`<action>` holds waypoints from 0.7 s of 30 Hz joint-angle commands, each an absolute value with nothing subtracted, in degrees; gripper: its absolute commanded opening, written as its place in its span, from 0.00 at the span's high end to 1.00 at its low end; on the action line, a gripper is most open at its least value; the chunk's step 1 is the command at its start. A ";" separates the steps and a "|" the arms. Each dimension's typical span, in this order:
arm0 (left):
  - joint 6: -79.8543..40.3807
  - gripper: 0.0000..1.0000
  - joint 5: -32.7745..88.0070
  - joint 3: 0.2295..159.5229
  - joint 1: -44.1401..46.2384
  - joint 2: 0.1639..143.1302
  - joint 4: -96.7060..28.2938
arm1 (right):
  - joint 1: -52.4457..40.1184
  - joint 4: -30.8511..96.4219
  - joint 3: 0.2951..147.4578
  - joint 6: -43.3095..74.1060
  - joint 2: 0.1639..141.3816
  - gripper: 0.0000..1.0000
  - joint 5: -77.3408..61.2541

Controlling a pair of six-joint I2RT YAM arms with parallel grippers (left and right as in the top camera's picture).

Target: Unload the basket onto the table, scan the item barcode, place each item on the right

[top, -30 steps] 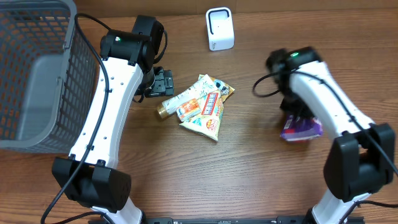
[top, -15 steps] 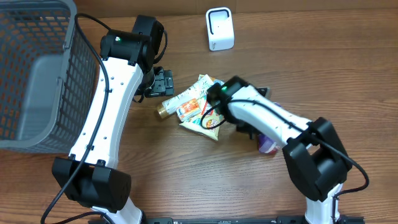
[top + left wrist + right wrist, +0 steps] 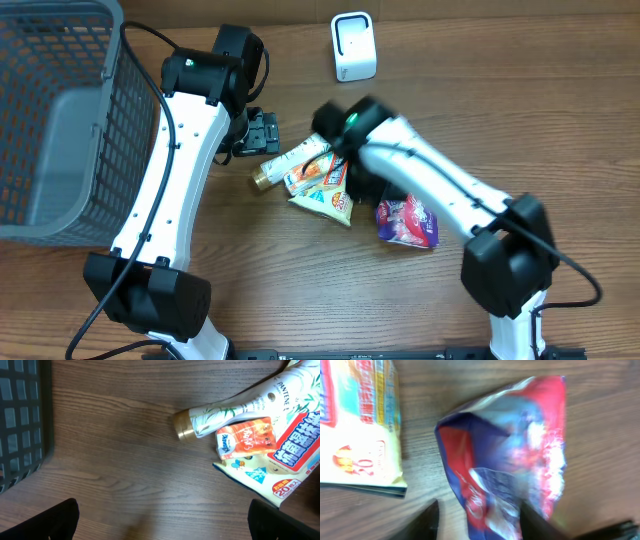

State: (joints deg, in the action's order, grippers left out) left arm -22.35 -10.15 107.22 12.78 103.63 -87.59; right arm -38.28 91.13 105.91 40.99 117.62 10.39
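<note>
A crumpled purple-and-red snack bag is falling towards the wooden table just right of the middle. Filling the right wrist view, the bag has its lower end between my right gripper's spread fingers. That gripper hangs open just above the bag's upper left edge. My left gripper stands wide open over bare wood, left of a Pantene tube; its fingertips hold nothing. A white scanner stands at the back.
A pile lies at the middle: the tube, an orange pouch and a yellow-and-white pack. The pack's corner sits just left of the bag. A grey wire basket fills the left side.
My right arm swung from the right side to the middle, carrying the snack bag. Its jaws have opened and the bag is now falling towards the table. The left arm has not moved.
</note>
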 commanded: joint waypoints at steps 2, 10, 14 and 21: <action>-22.72 0.00 -10.92 107.37 12.78 104.14 -87.55 | -28.60 93.27 112.79 27.77 117.01 0.07 2.66; -22.74 0.00 -10.92 107.37 12.78 104.14 -87.55 | -10.92 92.82 107.83 7.92 117.03 0.02 -19.11; -22.74 0.00 -10.92 107.37 12.78 104.14 -87.55 | -9.28 90.96 100.90 -1.04 117.03 0.04 -28.03; -22.74 0.00 -10.92 107.37 12.78 104.14 -87.55 | -9.50 85.06 89.47 -2.39 117.03 0.18 -31.59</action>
State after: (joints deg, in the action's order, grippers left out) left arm -22.35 -10.13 107.22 12.78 103.63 -87.61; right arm -9.41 86.56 92.71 2.04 117.60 -25.85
